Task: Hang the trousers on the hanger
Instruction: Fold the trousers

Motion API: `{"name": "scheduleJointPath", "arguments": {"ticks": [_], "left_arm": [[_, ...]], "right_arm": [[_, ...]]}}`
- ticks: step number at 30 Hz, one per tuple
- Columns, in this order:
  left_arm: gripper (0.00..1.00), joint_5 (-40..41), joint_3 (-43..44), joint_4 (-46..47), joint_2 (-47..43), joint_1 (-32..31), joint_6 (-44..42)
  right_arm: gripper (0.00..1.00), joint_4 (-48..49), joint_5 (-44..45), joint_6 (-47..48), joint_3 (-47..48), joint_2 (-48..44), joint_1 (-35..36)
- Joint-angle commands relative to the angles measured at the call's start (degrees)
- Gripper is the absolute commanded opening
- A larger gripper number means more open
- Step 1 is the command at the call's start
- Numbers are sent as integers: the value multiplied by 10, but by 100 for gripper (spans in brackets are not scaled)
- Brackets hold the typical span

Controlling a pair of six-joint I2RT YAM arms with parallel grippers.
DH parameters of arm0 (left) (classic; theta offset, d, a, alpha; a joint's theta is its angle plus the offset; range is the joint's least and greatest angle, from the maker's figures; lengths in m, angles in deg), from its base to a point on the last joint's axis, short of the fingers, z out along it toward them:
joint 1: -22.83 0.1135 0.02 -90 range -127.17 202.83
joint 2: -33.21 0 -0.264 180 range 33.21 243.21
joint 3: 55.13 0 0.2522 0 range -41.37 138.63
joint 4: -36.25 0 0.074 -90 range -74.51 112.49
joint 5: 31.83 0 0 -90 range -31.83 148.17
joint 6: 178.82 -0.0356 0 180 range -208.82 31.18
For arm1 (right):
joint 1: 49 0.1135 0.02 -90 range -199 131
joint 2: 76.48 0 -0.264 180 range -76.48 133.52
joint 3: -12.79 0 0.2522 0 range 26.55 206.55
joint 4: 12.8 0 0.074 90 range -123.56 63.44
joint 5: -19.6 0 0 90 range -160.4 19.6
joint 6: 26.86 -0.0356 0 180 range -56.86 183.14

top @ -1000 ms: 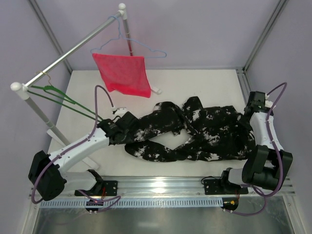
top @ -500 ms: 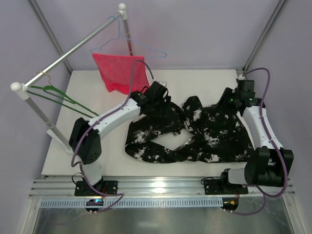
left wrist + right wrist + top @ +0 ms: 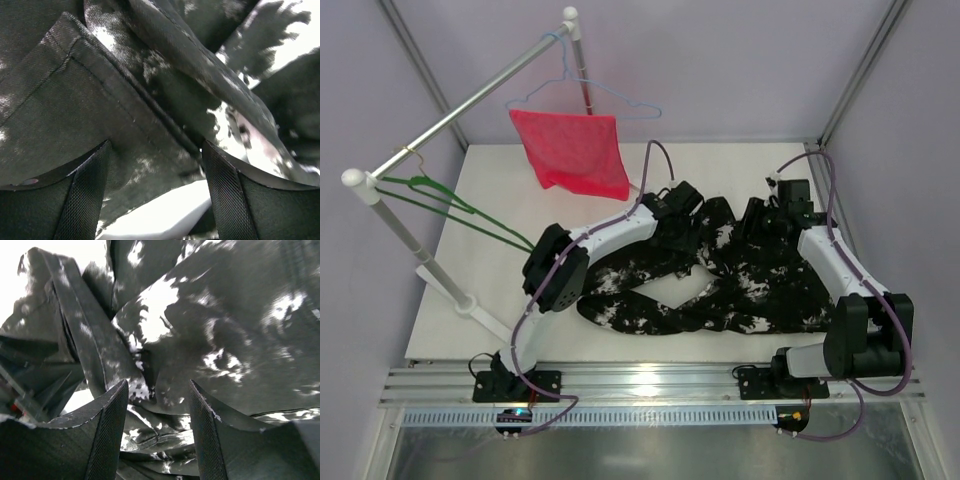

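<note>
The black, white-splotched trousers [image 3: 760, 290] lie crumpled across the middle of the white table [image 3: 510, 300], legs trailing to the left. My left gripper [image 3: 694, 224] hovers over their upper middle edge, and in the left wrist view it [image 3: 155, 175] stands open just above a hemmed fold of the trousers [image 3: 125, 90]. My right gripper [image 3: 753, 222] is close beside it to the right, open too [image 3: 157, 410], with the trousers' fabric [image 3: 240, 340] under its fingers. The green hanger [image 3: 450, 205] hangs on the rail at the far left.
A metal rail [image 3: 470, 105] on white posts runs along the back left; its near post base [image 3: 470, 300] stands on the table. A red mesh cloth [image 3: 575, 150] hangs from a pale blue wire hanger [image 3: 595, 90]. Frame uprights flank the table.
Both arms have swung inward to the trousers' upper middle: the left from the left leg end, the right from the right edge. Both grippers have opened wider.
</note>
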Motion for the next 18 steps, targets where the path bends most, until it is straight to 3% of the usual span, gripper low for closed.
{"name": "scheduleJointPath", "arguments": {"ticks": [1,3,6,7,9,18], "left_arm": [[72,14,31,-6,20,2,27],[69,27,34,-14,26,2,31],[47,35,33,-28,26,2,35],[32,42,31,-33,15,2,45],[25,51,18,-36,-6,2,50],[22,143,-48,-119,-135,3,49]], "right_arm": [[53,43,-9,-3,-15,-19,8],[53,50,-4,-3,-21,-17,8],[53,54,-1,-5,-25,-18,8],[52,54,1,-5,-26,-19,8],[52,54,14,-6,-24,-20,8],[52,71,21,-35,-11,1,8]]}}
